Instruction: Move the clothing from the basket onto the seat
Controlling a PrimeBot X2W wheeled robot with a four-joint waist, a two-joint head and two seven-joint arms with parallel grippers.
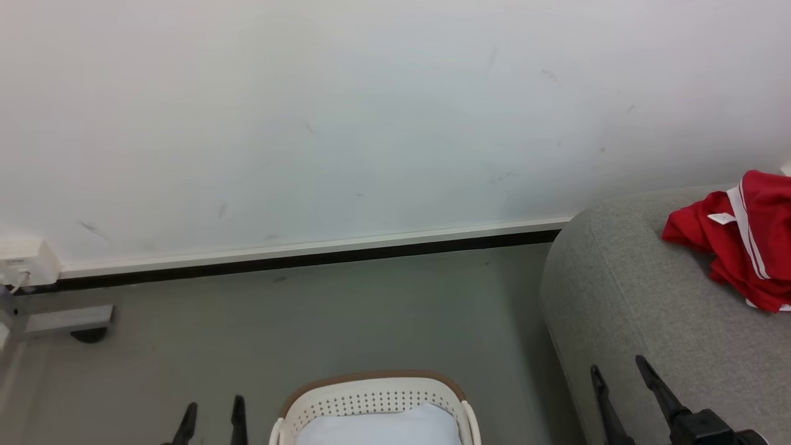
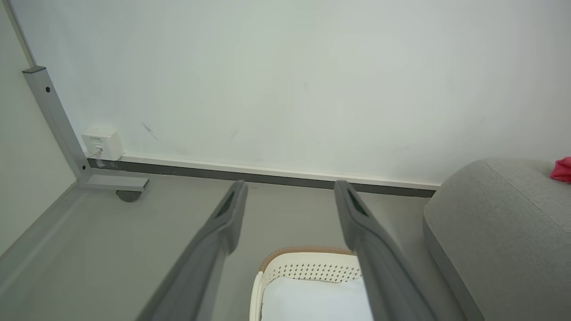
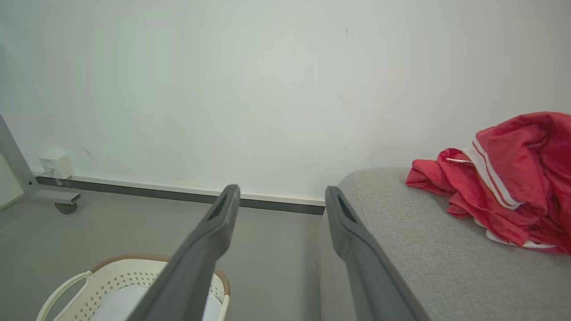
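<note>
The red clothing [image 1: 744, 238] with white stripe trim lies crumpled on the grey seat [image 1: 642, 309] at the right; it also appears as the red clothing [image 3: 504, 183] on the seat [image 3: 415, 249], and a corner of the clothing [image 2: 563, 169] peeks over the seat [image 2: 495, 232]. The white basket [image 1: 371, 395] with a brown rim stands on the floor at the bottom centre, holding a pale white-blue pad [image 1: 380, 426]. My left gripper [image 1: 212, 411] is open beside the basket's left. My right gripper [image 1: 618, 368] is open over the seat's front edge. Both are empty.
A white wall with a dark skirting strip [image 1: 309, 256] runs behind. A grey metal frame leg with a caster [image 1: 68, 321] and a white wall socket box [image 1: 28, 259] sit at the far left. Grey floor [image 1: 371, 309] lies between the basket and the wall.
</note>
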